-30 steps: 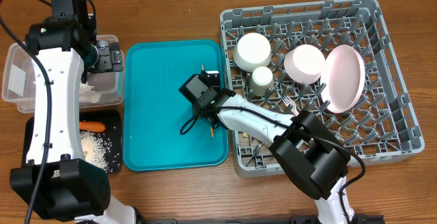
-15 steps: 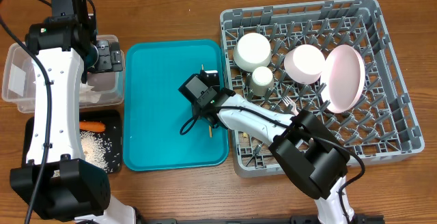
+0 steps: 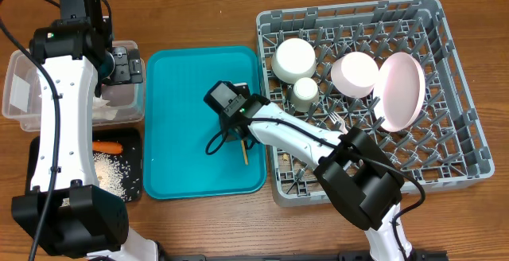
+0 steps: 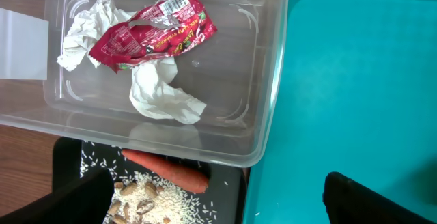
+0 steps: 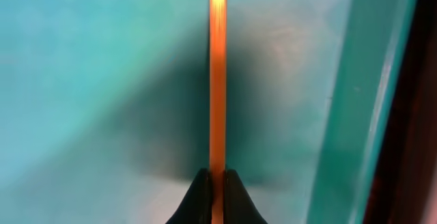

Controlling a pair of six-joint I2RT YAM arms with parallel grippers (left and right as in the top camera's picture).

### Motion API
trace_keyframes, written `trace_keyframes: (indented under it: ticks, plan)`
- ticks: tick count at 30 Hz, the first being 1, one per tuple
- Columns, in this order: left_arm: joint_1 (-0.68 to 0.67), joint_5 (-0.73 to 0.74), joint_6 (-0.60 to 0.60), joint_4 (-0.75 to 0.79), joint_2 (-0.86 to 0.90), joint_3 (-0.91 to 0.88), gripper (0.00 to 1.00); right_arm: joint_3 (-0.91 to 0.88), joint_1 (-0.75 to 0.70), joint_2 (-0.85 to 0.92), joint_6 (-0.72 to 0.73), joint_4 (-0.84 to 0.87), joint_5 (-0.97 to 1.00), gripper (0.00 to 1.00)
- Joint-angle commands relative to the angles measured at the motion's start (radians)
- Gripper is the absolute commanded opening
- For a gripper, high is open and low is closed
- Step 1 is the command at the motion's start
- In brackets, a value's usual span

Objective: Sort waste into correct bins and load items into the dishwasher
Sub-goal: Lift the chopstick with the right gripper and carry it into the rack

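1. I am finding little writing to read. The red snack wrapper (image 4: 153, 34) is showing a barcode and some white print, all too small for me to make out. A plain white label (image 4: 20, 43) is sitting on the clear tub (image 4: 268, 80), and it looks blank.
2. My right gripper (image 5: 217, 183) is pinching the wooden chopstick (image 5: 217, 80), with both fingertips pressed against its middle. The stick is running straight up the wrist camera's view.
3. Seen from overhead, my right arm is reaching from the table's near edge across the front-left corner of the grey dish rack (image 3: 469, 142). It is holding the chopstick over the right part of the teal tray (image 3: 183, 134), close to the rim. I cannot tell whether the far tip is touching the tray.
4. My left gripper (image 3: 126, 64) is hanging with its jaws spread wide and nothing between them. That arm is stretching up the left side, with its wrist bent over the tub's right end.
5. The wrapper is lying in the tub with two crumpled napkins (image 4: 164, 94).
6. The carrot (image 4: 167, 169), rice (image 4: 171, 200) and beige scraps (image 4: 133, 193) are lying in the black tray (image 4: 68, 156).
7. The pink plate (image 3: 402, 90), two white bowls (image 3: 294, 56) and the cup (image 3: 305, 91) are standing in the rack.
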Motion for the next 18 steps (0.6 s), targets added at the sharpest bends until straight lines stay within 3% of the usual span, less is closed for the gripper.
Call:
trace_keyframes:
  ticks: [1, 10, 18]
  plan:
    - [0.005, -0.013, 0.022, 0.001, -0.015, 0.027, 1.00, 0.031, 0.005, -0.051, -0.026, 0.001, -0.085, 0.04]
    - [0.005, -0.013, 0.022, 0.001, -0.015, 0.027, 1.00, 0.032, 0.003, -0.226, -0.103, -0.028, -0.147, 0.04]
    - [0.005, -0.013, 0.022, 0.001, -0.015, 0.027, 1.00, 0.032, -0.056, -0.401, -0.173, -0.225, -0.019, 0.04]
